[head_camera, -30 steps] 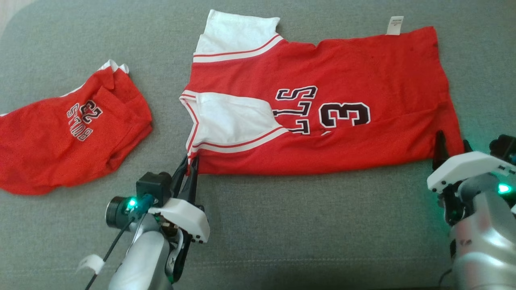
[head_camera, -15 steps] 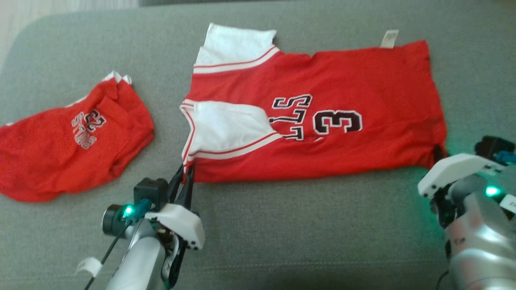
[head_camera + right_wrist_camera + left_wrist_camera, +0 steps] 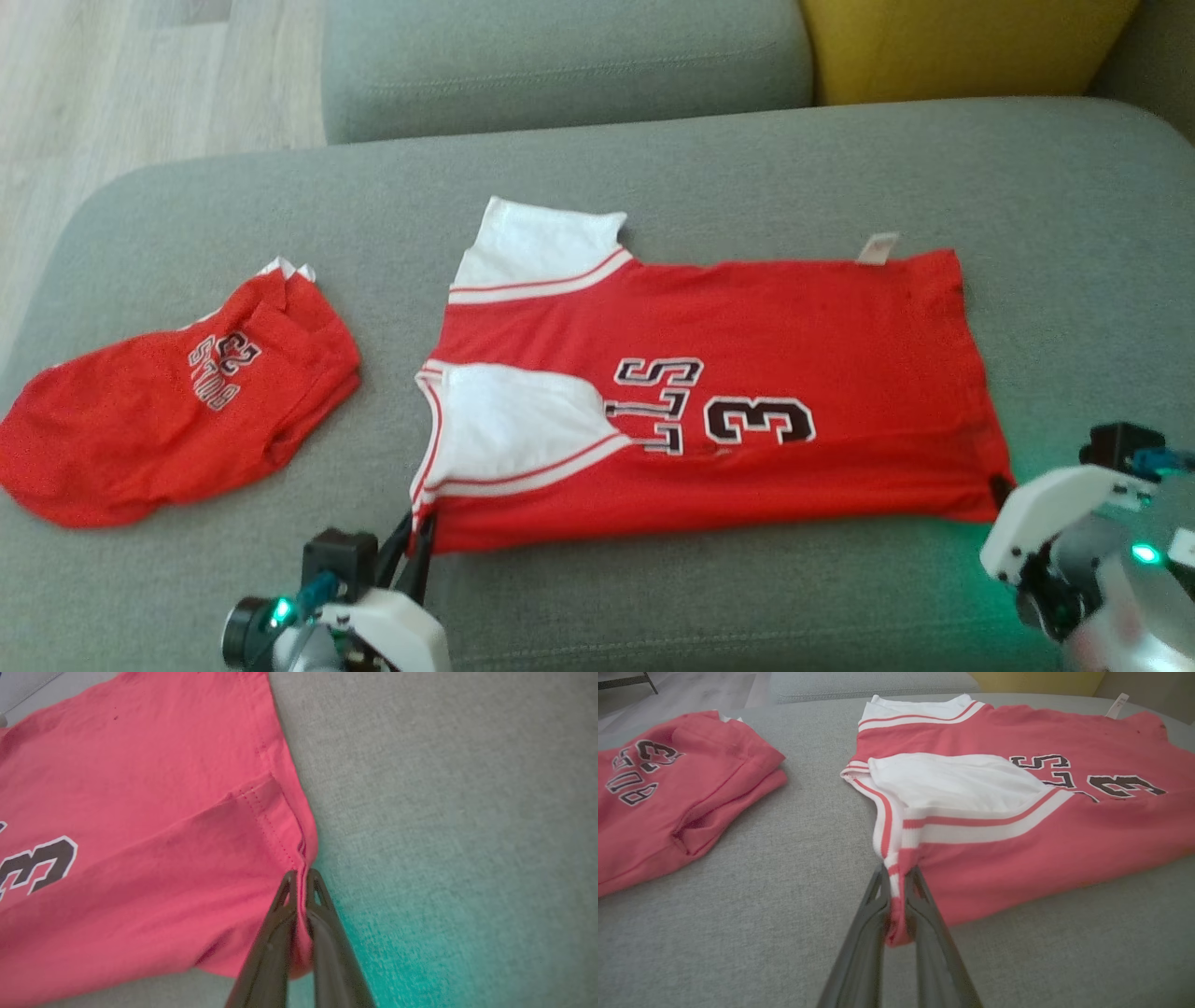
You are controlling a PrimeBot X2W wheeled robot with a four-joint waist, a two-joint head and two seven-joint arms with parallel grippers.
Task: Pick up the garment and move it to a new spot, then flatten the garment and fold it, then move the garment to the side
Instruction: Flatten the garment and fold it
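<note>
- Jersey (image 3: 709, 401), red with white sleeves and a black "3", lay with its near side folded over the front on the grey sofa seat (image 3: 709, 177). Its collar end was to the robot's left and its hem to the right, and its near long edge was pinched at both ends.
- At the near hem corner, the right gripper (image 3: 301, 875) had just changed. A second earlier its jaws stood wide at that corner; now they had closed on it, with red fabric squeezed between the fingers.
- At the near shoulder corner, the left gripper (image 3: 897, 872) stayed clamped on the striped trim below the white sleeve.
- With both near corners secured, flattening looked finished and a first fold was already made. The two arms would likely need to lift together, or the edge would skew.
- Farther left, a second red garment (image 3: 177, 420) lay folded, apart from the jersey.
- Beyond, a grey back cushion (image 3: 560, 65) and a yellow cushion (image 3: 962, 47) had come into the head view. That shift was the camera tilting, though the jersey had also been dragged toward the robot.
</note>
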